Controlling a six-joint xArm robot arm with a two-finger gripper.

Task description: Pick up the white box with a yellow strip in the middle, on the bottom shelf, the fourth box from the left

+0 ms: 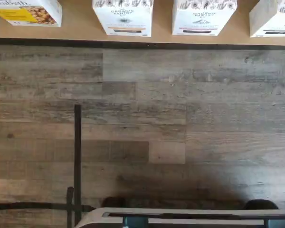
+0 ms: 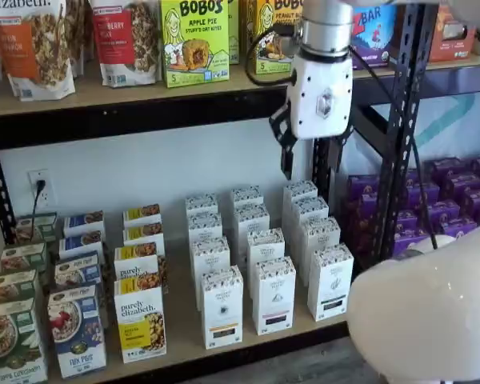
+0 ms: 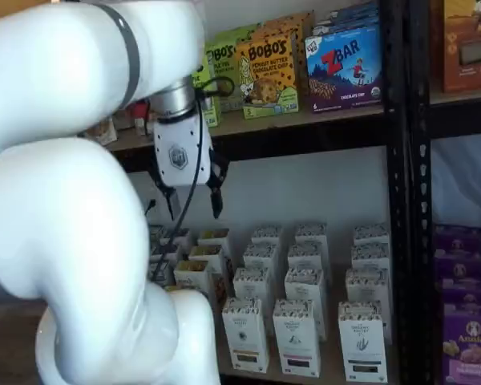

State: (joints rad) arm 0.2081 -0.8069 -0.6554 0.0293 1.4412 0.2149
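Nearest to the camera is the robot's white arm (image 3: 72,200), which fills the near left side in a shelf view and hides part of the shelves. From it hangs the gripper (image 2: 312,164), a white body with two black fingers, and a clear gap shows between the fingers, so it is open and it holds nothing. It hovers high above the floor, in front of the shelves and the white back wall, well apart from every carton.

Lower down, on the bottom shelf, stand three rows of tall white cartons. The white box (image 2: 222,306) with the thin yellow strip is the front carton of the left row, just right of the wider purely elizabeth box (image 2: 141,318). In the wrist view the same box (image 1: 123,18) stands at the shelf's front edge, above the grey floor (image 1: 142,123).

I judge that the task is in the approach step, with no contact yet. The next move calls for lowering the gripper and shifting it forward, in toward the shelf, until the fingers stand on both sides of this box, without pushing its neighbours.
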